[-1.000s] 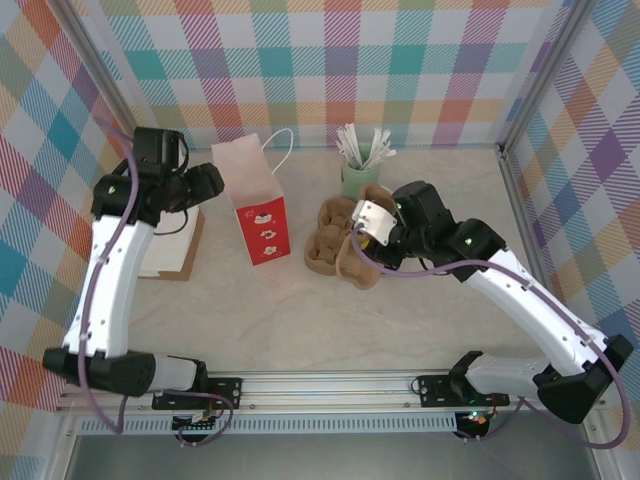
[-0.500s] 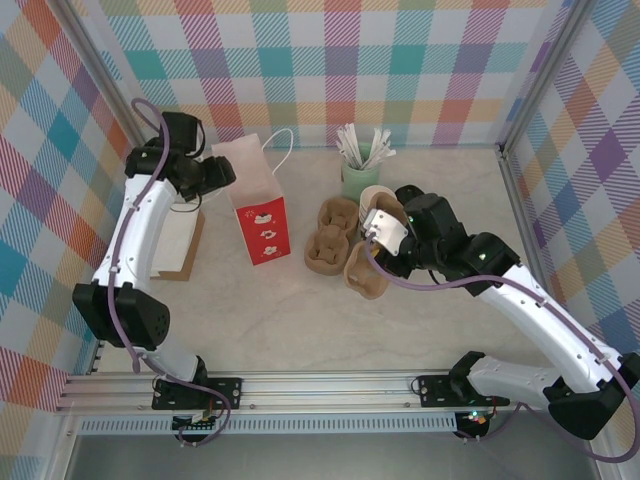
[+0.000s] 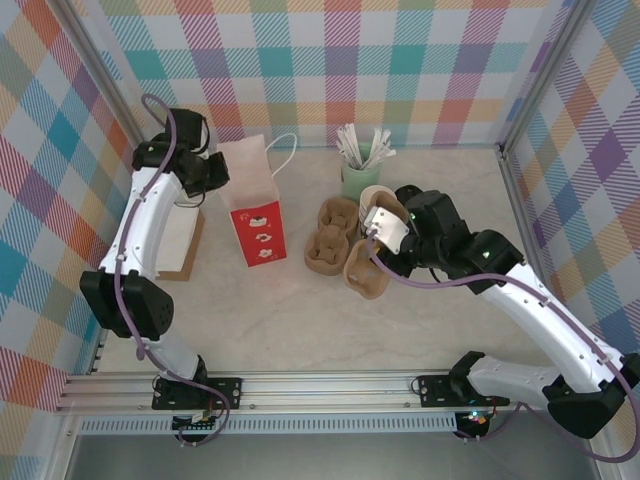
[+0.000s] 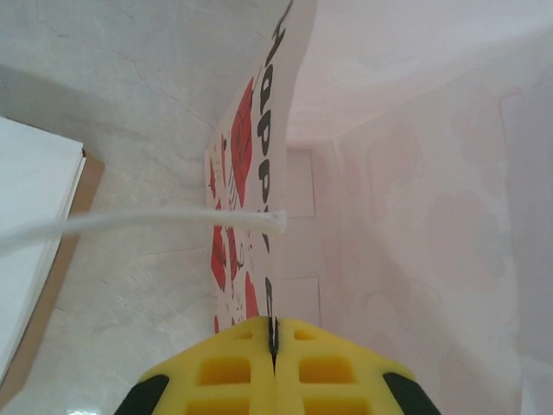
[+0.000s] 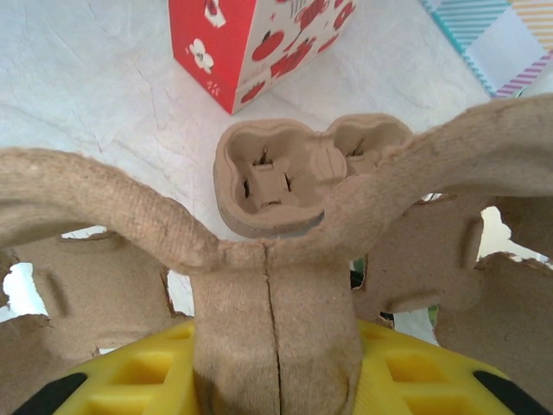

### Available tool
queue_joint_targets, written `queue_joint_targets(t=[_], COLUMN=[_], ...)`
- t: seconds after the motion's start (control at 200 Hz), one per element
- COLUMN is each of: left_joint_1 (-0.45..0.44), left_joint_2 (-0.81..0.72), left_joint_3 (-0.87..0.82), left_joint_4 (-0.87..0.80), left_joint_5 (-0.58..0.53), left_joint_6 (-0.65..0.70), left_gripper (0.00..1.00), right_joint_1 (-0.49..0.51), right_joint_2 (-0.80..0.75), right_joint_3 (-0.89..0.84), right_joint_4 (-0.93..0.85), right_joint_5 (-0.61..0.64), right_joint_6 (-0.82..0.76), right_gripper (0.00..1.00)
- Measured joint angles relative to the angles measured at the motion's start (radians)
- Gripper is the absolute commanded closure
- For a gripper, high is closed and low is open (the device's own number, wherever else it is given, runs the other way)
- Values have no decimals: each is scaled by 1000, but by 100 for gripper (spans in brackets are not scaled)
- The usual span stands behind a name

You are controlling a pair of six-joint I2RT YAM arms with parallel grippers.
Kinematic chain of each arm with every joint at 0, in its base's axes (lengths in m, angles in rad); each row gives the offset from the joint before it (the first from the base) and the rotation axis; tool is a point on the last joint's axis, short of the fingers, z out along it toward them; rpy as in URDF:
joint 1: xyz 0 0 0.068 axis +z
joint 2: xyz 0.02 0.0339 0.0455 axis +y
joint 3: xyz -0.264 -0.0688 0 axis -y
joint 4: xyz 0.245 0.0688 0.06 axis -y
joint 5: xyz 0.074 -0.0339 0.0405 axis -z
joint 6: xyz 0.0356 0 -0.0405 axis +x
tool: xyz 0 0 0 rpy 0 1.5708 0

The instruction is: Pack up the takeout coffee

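Observation:
The takeout coffee with its black lid is hidden. A cream-white open cup mouth (image 3: 375,195) peeks out behind my right gripper; I cannot tell which cup it is. My right gripper (image 3: 383,240) (image 5: 272,346) is part open around the centre handle of a brown pulp cup carrier (image 3: 365,272) (image 5: 276,294), held just above the table. A red and white paper bag (image 3: 255,205) (image 4: 406,199) stands open at the back left. My left gripper (image 3: 207,170) (image 4: 275,335) is shut on the bag's left rim, with the thin paper pinched between the yellow fingers (image 4: 328,367).
A second pulp carrier (image 3: 328,235) (image 5: 285,173) lies on the table between the bag and my right gripper. A pale green pot of white stirrers (image 3: 358,175) stands behind it. A white stack on brown card (image 3: 172,245) (image 4: 34,251) lies left of the bag. The bag's white cord handle (image 4: 155,223) crosses the left wrist view.
My left gripper swung back to the bag's left rim and shut on it. My right gripper drew the carrier slightly right and is still moving.

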Motion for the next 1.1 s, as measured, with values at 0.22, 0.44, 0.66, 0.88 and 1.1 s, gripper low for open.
queue_joint_targets(t=[0.22,0.44,0.66,0.88,1.1], left_joint_1=[-5,-73,-135,-216,-266], left_joint_2=[-213,-425,-510,-560,-577], left_joint_3=[-115,-257,-377,-444,-484], left_joint_4=[-26,-49,-50,-26,33], left_joint_5=[64,127,174,200,212], left_joint_6=[7,-6,-56,-116,-164], left_gripper=[100,100,100,100,100], right_joint_1=[0,0,10,66,100], right_joint_2=[52,155,271,420,540], right_joint_3=[134,350,586,726,770], right_joint_4=[-8,-7,-6,-15,-15], right_joint_5=[-86,-209,-327,-399,-470], right_joint_6=[2,21,47,81,131], right_gripper=[64,65,66,67,67])
